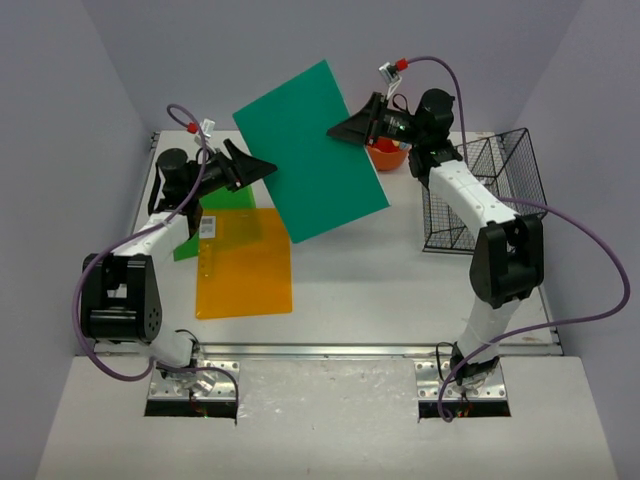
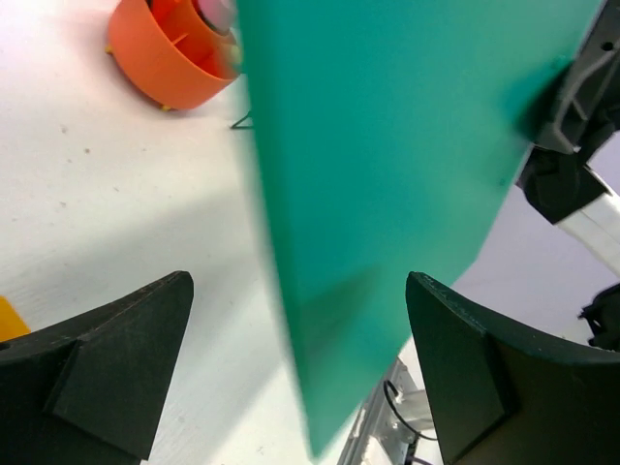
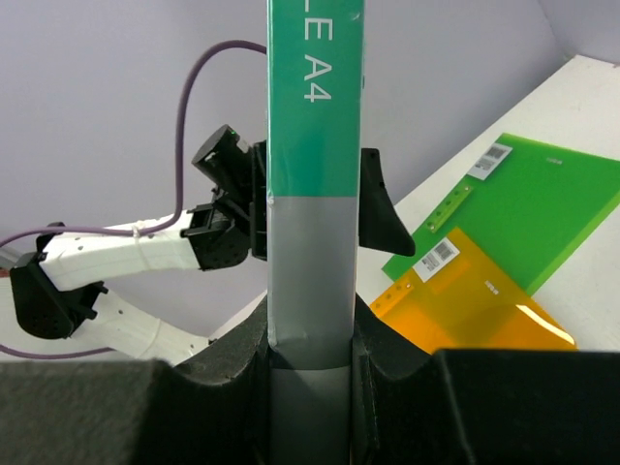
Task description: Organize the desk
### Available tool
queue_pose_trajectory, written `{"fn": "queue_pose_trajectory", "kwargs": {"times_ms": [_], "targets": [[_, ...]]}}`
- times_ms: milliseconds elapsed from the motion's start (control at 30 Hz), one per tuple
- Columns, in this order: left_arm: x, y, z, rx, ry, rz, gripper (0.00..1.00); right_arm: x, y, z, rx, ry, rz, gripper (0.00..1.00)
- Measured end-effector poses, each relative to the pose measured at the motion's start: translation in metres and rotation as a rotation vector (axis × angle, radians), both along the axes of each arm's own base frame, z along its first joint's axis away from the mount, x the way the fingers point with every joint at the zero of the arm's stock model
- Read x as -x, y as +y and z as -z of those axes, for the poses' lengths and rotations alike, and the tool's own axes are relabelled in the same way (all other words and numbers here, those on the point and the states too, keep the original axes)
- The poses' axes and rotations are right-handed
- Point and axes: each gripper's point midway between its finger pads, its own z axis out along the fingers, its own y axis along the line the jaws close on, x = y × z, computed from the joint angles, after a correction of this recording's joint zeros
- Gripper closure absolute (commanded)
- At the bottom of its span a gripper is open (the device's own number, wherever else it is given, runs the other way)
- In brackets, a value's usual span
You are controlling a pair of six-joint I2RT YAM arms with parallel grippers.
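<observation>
A large teal folder hangs tilted in the air above the back of the white desk. My right gripper is shut on its spine at the upper right edge; the right wrist view shows the grey and green spine pinched between the jaws. My left gripper is open at the folder's left edge. In the left wrist view the folder hangs between the spread fingers without touching either.
An orange folder lies flat on the left of the desk, overlapping a bright green folder. An orange bowl sits behind the right gripper. A black wire basket stands at the right.
</observation>
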Motion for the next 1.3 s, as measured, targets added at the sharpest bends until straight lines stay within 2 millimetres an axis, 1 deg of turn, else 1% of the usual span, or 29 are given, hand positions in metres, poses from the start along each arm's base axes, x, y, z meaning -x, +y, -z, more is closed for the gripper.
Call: {"fn": "queue_pose_trajectory", "kwargs": {"times_ms": [133,200,267,367,400,467,533,567,600,633,667,700,733,767,800,833,933,967,1033,1100,1200,1267,1300], "targets": [[-0.003,0.003,0.001,-0.008,-0.002,-0.021,0.11,0.007,0.000,-0.014,-0.013,-0.018,-0.007,1.00],[-0.003,0.002,-0.003,0.002,-0.014,-0.017,0.15,0.009,0.000,-0.019,-0.018,-0.024,-0.010,1.00],[-0.002,0.001,-0.012,0.029,-0.033,-0.005,0.17,0.011,0.002,-0.022,-0.023,-0.026,-0.015,1.00],[-0.001,-0.004,-0.032,0.097,-0.088,0.037,0.20,0.013,0.005,-0.023,-0.026,-0.015,-0.025,1.00],[0.000,-0.007,-0.037,0.119,-0.097,0.052,0.25,0.014,0.007,-0.023,-0.027,-0.012,-0.029,1.00],[0.001,-0.011,-0.047,0.159,-0.111,0.082,0.39,0.017,0.010,-0.023,-0.028,-0.009,-0.037,1.00],[0.004,-0.017,-0.058,0.189,-0.127,0.112,0.61,0.019,0.013,-0.023,-0.029,-0.005,-0.045,1.00],[0.007,-0.021,-0.063,0.202,-0.135,0.130,0.63,0.020,0.014,-0.023,-0.030,-0.003,-0.048,1.00],[0.011,-0.026,-0.068,0.214,-0.139,0.152,0.85,0.021,0.016,-0.024,-0.030,-0.003,-0.051,0.96],[0.014,-0.030,-0.071,0.220,-0.145,0.168,1.00,0.022,0.016,-0.025,-0.031,-0.003,-0.052,0.86],[0.017,-0.032,-0.073,0.225,-0.151,0.180,1.00,0.021,0.016,-0.026,-0.033,-0.006,-0.052,0.69],[0.019,-0.033,-0.074,0.226,-0.155,0.189,1.00,0.021,0.015,-0.029,-0.033,-0.013,-0.049,0.60],[0.020,-0.034,-0.075,0.224,-0.164,0.195,1.00,0.019,0.012,-0.029,-0.032,-0.011,-0.043,0.43],[0.024,-0.036,-0.076,0.214,-0.178,0.210,1.00,0.017,0.010,-0.028,-0.029,-0.006,-0.039,0.23],[0.028,-0.037,-0.075,0.200,-0.186,0.229,1.00,0.016,0.008,-0.026,-0.025,-0.003,-0.038,0.08],[0.031,-0.039,-0.073,0.179,-0.198,0.251,1.00,0.016,0.007,-0.025,-0.018,-0.007,-0.038,0.02],[0.040,-0.043,-0.057,0.110,-0.202,0.318,1.00,0.015,0.000,-0.018,0.013,-0.014,-0.050,0.01],[0.042,-0.044,-0.047,0.058,-0.216,0.337,1.00,0.013,-0.005,-0.014,0.031,-0.019,-0.048,0.01],[0.046,-0.044,-0.036,-0.002,-0.233,0.364,1.00,0.006,-0.020,-0.010,0.069,-0.019,-0.032,0.01],[0.050,-0.043,-0.027,-0.079,-0.257,0.396,1.00,-0.007,-0.043,-0.007,0.114,-0.047,0.013,0.01],[0.054,-0.040,-0.020,-0.188,-0.335,0.440,1.00,-0.024,-0.083,-0.008,0.194,-0.107,0.093,0.01],[0.054,-0.038,-0.015,-0.257,-0.400,0.463,1.00,-0.030,-0.103,-0.014,0.260,-0.186,0.131,0.04],[0.055,-0.038,-0.012,-0.284,-0.423,0.475,1.00,-0.031,-0.110,-0.018,0.289,-0.236,0.141,0.07]]}}
